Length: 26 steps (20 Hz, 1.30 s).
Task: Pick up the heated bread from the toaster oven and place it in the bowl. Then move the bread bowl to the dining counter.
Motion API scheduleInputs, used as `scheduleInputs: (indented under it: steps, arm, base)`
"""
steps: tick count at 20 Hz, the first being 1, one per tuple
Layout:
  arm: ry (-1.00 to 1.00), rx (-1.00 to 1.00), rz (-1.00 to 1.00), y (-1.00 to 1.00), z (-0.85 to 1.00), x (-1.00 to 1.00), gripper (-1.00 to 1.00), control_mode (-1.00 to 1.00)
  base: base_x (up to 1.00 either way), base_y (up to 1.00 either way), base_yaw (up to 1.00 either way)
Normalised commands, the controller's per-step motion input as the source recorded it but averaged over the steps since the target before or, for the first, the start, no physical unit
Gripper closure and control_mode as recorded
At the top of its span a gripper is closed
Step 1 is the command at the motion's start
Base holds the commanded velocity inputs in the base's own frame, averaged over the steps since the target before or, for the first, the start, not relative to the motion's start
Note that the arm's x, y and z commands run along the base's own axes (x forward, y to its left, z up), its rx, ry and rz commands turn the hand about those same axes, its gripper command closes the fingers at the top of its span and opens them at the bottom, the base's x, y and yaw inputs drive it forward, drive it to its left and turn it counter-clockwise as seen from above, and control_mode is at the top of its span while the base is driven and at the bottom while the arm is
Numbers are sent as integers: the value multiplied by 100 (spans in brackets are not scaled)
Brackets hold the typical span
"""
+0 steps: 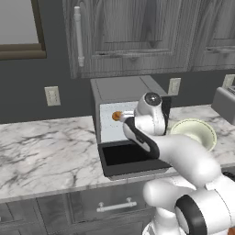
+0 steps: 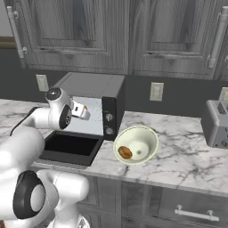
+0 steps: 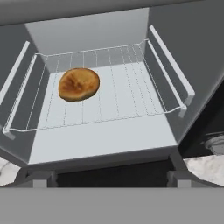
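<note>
Fingers (image 3: pixel 107 178) apart before round golden bun (image 3: pixel 78 84)

I work in a home kitchen: grey cabinets (image 2: pixel 129 35) above a marble counter (image 1: pixel 41 151) holding a toaster oven (image 2: pixel 95 100).

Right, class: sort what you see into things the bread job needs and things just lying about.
Needed:
heated bread on the rack
toaster oven, door down
bowl
gripper, open at the oven mouth

Lying about:
darker bread piece in the bowl
slot toaster
wall outlets
</note>
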Motion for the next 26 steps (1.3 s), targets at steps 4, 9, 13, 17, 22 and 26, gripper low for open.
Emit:
scheduleInputs:
  steps: [4,9,13,17,22,26]
  arm:
    - [0,-1,0,0,-25,50,-100,-100]
    - [0,-1,0,0,-27,49,-100,-100]
    - [0,0,0,0,-32,40,-100,-100]
    - [0,0,0,0,-29,35,-100,-100]
    - [0,-3,0,4,-26,37,-100,-100]
    - [0,-5,0,3,-17,23,-100,-100]
  base:
    - [0,0,0]
    - [0,0,0]
    - [0,0,0]
    - [0,0,0]
    - [0,0,0]
    - [0,0,0]
